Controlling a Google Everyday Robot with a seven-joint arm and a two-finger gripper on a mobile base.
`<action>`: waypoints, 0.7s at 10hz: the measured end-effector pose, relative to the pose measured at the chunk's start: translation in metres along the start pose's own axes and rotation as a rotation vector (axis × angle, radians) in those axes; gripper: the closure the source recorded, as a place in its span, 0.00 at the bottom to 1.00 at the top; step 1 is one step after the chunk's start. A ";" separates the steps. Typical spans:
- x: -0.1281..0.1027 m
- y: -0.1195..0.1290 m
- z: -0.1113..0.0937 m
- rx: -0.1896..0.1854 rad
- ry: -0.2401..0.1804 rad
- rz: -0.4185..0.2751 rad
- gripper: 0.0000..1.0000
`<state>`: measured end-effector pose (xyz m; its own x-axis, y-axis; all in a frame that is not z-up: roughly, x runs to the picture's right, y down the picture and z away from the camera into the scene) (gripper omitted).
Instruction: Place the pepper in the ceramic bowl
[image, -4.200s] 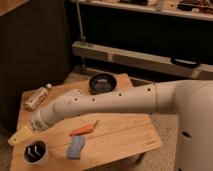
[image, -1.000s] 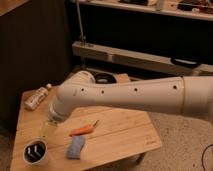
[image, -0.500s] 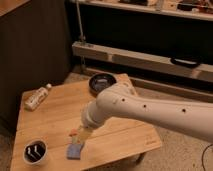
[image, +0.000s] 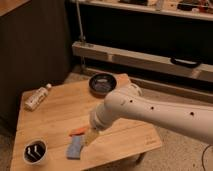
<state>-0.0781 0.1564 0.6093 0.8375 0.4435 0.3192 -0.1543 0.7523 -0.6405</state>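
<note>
Only 1 camera view here. On the wooden bench (image: 55, 112) I count 1 pepper (image: 78, 132), 1 bowl (image: 102, 83), 1 cup (image: 35, 152), 1 blue cloth (image: 75, 148) and 1 bottle (image: 36, 97) lying on its side. The pepper lies on the bench toward the front, just behind the cloth and well apart from the bowl at the far edge. The pincer (image: 92, 136) is high up, in the picture right at the pepper's right end and beside the cloth's corner. Honestly can't tell if it's spread or pressed together. The fat white arm (image: 150, 112) comes in from the right and hides the stretch of bench between pepper and bowl.
</note>
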 end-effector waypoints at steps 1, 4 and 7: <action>0.002 -0.001 0.002 -0.003 -0.003 0.003 0.20; 0.020 -0.027 0.021 0.034 -0.051 -0.065 0.20; 0.055 -0.087 0.050 0.044 -0.112 -0.143 0.20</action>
<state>-0.0451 0.1397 0.7171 0.7895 0.3799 0.4820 -0.0623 0.8310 -0.5528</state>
